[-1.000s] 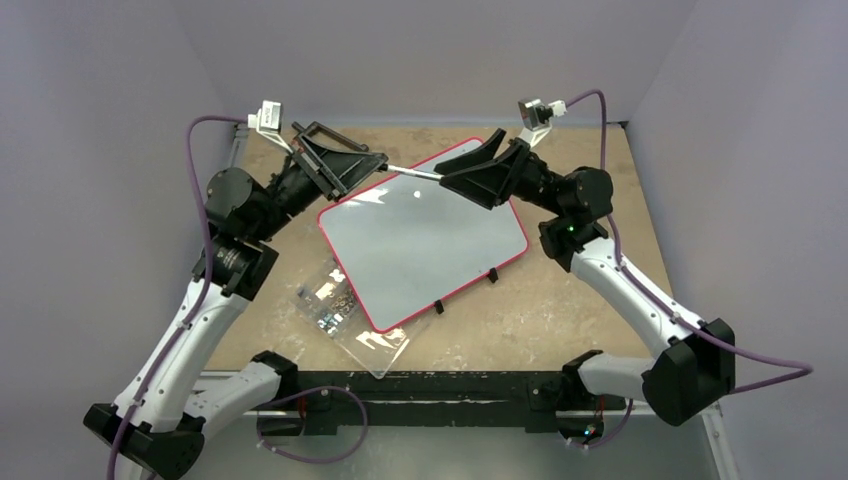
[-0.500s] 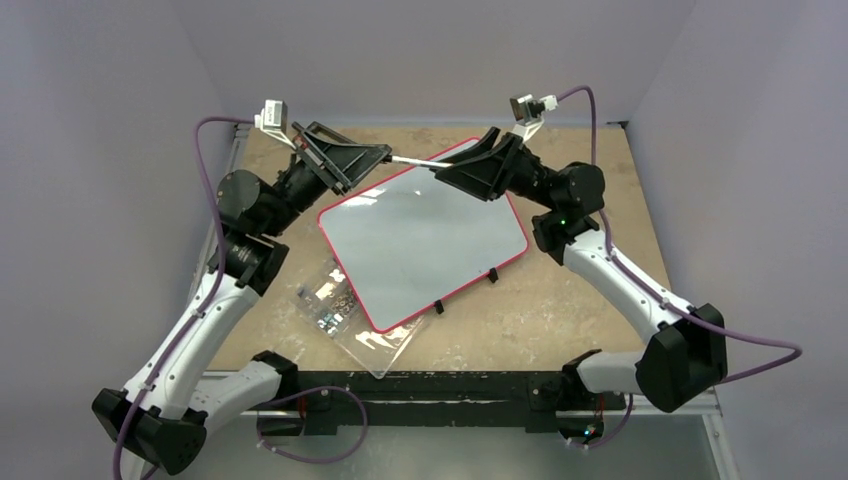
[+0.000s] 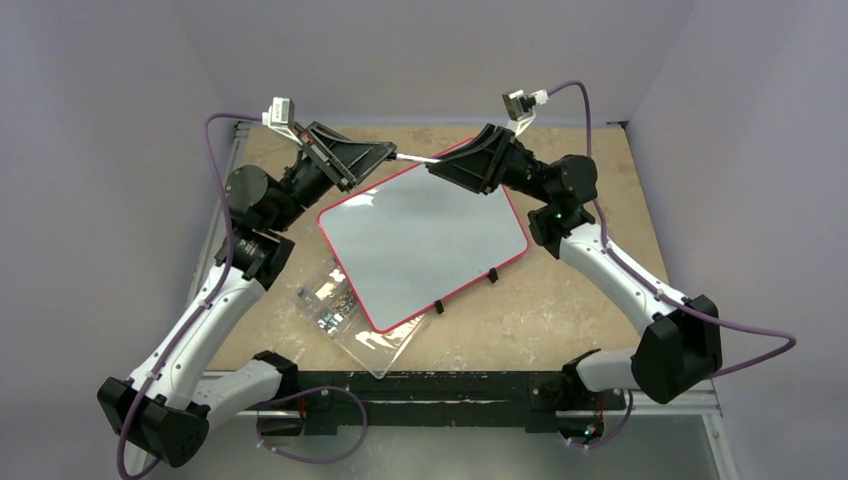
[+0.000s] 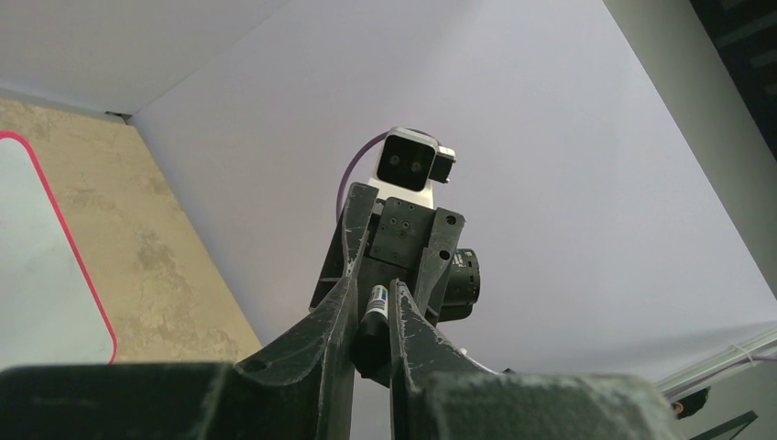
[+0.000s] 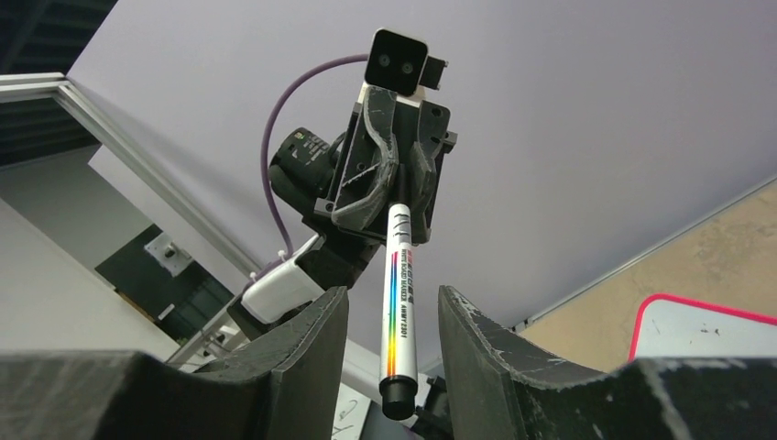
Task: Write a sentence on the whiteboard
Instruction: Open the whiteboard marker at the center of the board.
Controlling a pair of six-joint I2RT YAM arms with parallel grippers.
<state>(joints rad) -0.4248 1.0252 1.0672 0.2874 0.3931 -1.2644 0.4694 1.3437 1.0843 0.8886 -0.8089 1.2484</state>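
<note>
The whiteboard (image 3: 420,240), red-rimmed, lies tilted on the tabletop, and its face shows bare white; the sentence is not in view. A white marker (image 3: 410,158) with a rainbow stripe hangs in the air over the board's far corner, between the two grippers. My left gripper (image 4: 371,316) is shut on the marker's (image 4: 374,321) black end. My right gripper (image 5: 394,307) faces it, jaws apart around the marker's barrel (image 5: 401,302), with a gap showing on each side. Corners of the whiteboard (image 4: 37,266) (image 5: 705,330) show in both wrist views.
A clear plastic box (image 3: 345,310) of small parts lies at the board's near left edge. Two black feet (image 3: 438,305) stick out from the board's front rim. The purple walls stand close behind both grippers.
Both grippers have shifted a little toward the back wall with the marker between them. The right jaws have narrowed around the barrel.
</note>
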